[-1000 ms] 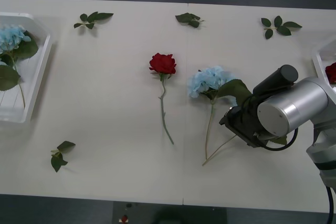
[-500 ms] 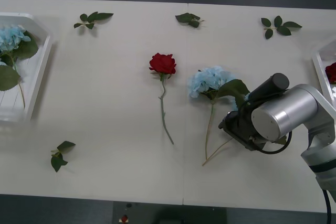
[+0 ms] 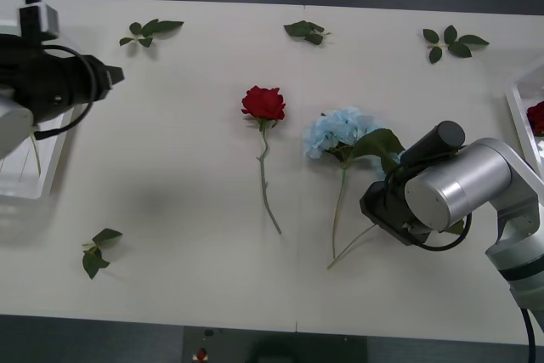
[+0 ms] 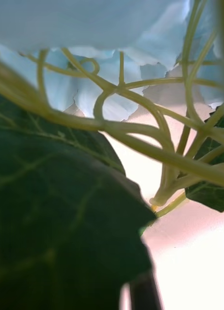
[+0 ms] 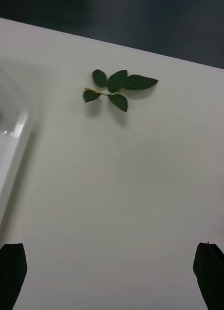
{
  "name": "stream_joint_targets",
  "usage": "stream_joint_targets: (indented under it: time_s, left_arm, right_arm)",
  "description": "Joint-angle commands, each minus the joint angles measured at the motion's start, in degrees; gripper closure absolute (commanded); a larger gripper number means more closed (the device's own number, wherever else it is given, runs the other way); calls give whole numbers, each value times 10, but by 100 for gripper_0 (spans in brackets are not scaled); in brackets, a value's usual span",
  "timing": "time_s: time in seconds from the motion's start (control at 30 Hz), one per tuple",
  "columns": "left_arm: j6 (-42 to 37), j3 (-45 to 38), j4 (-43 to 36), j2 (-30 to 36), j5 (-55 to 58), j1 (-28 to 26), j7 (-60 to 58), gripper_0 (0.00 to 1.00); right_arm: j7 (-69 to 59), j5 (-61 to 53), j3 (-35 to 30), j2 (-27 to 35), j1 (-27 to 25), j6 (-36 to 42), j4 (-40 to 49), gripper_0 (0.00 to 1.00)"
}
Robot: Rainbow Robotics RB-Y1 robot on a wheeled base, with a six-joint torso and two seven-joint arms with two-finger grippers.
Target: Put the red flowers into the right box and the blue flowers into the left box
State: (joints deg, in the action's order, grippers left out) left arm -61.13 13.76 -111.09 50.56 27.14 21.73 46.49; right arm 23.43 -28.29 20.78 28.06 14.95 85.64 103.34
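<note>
Left pincer (image 5: 112,271) now over left box (image 3: 53,155), fingers apart, empty | right pincer down at blue flowers (image 3: 340,132), state unclear

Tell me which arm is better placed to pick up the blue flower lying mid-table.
Right, probably. The right gripper sits low against the blue flower, its wrist camera pressed up to the stems. The left gripper, fingers open, hovers far off by the left box.
</note>
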Motion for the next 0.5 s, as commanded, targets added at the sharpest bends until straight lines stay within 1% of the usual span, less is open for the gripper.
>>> stream_joint_targets:
  time_s: [0.03, 0.13, 0.33, 0.5]
  left_arm:
    - [-29, 65, 3, -66, -92, 58, -76, 0]
    - [-57, 121, 27, -112, -128, 95, -103, 0]
    - [-65, 189, 81, -171, -155, 144, -115, 0]
    - [-65, 237, 156, -226, -157, 195, -114, 0]
  right_arm:
    - [3, 0, -4, 2, 7, 1, 9, 100]
    - [6, -2, -4, 4, 7, 1, 8, 100]
    - [14, -3, -5, 16, 9, 2, 15, 100]
    - [55, -12, -7, 67, 9, 8, 60, 100]
